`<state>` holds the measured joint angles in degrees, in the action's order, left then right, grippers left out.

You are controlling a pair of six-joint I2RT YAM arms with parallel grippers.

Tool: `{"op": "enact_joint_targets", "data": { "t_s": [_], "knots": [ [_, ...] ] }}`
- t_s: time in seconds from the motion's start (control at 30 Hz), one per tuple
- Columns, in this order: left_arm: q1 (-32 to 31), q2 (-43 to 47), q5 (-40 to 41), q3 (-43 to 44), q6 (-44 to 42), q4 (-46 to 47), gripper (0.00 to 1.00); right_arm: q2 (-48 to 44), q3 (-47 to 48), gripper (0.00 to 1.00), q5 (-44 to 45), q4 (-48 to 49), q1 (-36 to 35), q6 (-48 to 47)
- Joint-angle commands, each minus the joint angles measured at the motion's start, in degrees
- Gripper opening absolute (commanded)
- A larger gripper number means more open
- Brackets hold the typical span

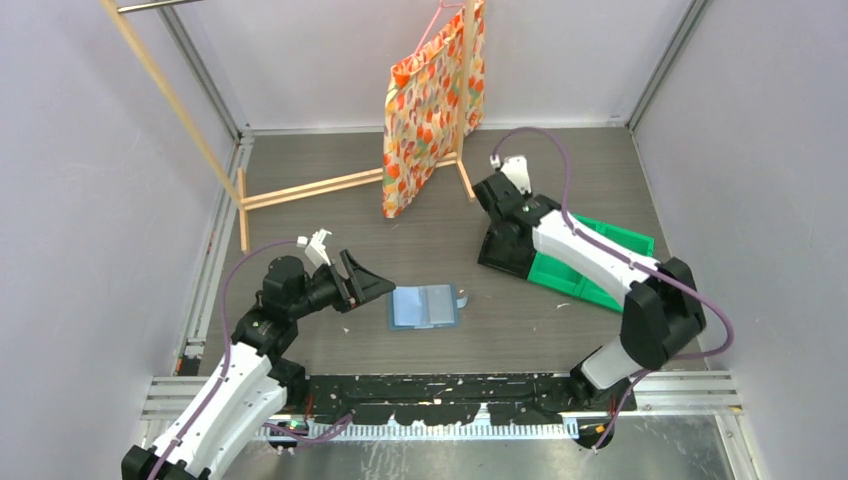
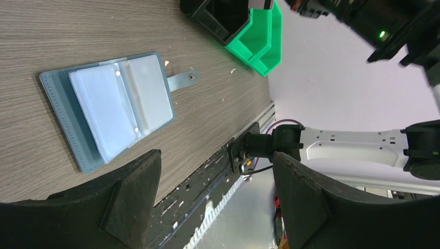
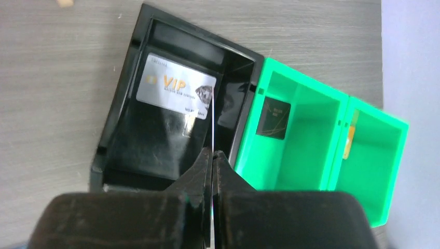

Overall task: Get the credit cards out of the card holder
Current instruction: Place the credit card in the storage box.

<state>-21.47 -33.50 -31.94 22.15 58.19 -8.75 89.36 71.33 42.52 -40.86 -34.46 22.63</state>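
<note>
On my left, the left end effector (image 1: 362, 283) hovers well above the table (image 1: 330, 220) with its two fingers spread wide apart and nothing between them. It points at the card holder (image 1: 424, 307), which sits just to its right, apart from it.

The card holder lies flat and opened out near the middle of the table. Its teal cover faces down and its pale translucent sleeves face up. Its little snap strap (image 2: 182, 79) sticks out flat from the side away from the left arm.

Further right, well apart from the card holder, three bins stand touching in a row. The black bin (image 3: 150, 150) comes first, and a silver card (image 3: 176, 93) lettered "VIP" lies in it. Next is the first green bin (image 3: 306, 140), where a dark card (image 3: 273, 118) leans against the wall nearest the black bin. In the second green bin (image 3: 373, 155) a tan-yellow card (image 3: 351, 141) stands against the dividing wall, only partly visible.

The right end effector (image 3: 212, 158) hangs over the black bin with its fingers pressed together. A thin pale line rises from between the tips. I cannot tell what it is.
</note>
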Motion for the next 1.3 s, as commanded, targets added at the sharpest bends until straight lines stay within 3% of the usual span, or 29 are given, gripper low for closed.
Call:
{"op": "enact_joint_targets", "data": {
  "t_s": [0.0, 0.13, 0.33, 0.5, 0.93, 1.27],
  "knots": [
    [-0.1, 0.8, -0.2, 1.1, -0.7, 0.0, 0.8, -9.8, -10.9, 0.01, -3.7, 23.6, -3.0, -26.3],
    [-0.1, 0.8, -0.9, 1.5, -0.6, -0.1, 0.79, -11.6, -14.9, 0.01, -13.4, 26.8, -3.7, -35.8],
    [-0.1, 0.4, -2.1, 1.1, -0.2, 0.9, 0.79, -7.9, -13.1, 0.01, -12.2, 25.2, -3.7, -45.9],
    [-0.1, 0.8, -3.1, 0.4, 0.6, 1.8, 0.79, -5.9, -14.9, 0.01, -12.9, 26.4, -3.4, -60.0],
    [-0.1, -1.4, -4.6, -1.9, 1.7, 6.6, 0.79, -7.6, -17.2, 0.01, -24.3, 22.7, 1.8, -68.9],
    [-0.1, -3.8, -5.5, -2.8, 2.4, 8.5, 0.79, -3.3, -16.5, 0.01, -28.1, 27.6, 8.0, -71.4]
  ]
}}
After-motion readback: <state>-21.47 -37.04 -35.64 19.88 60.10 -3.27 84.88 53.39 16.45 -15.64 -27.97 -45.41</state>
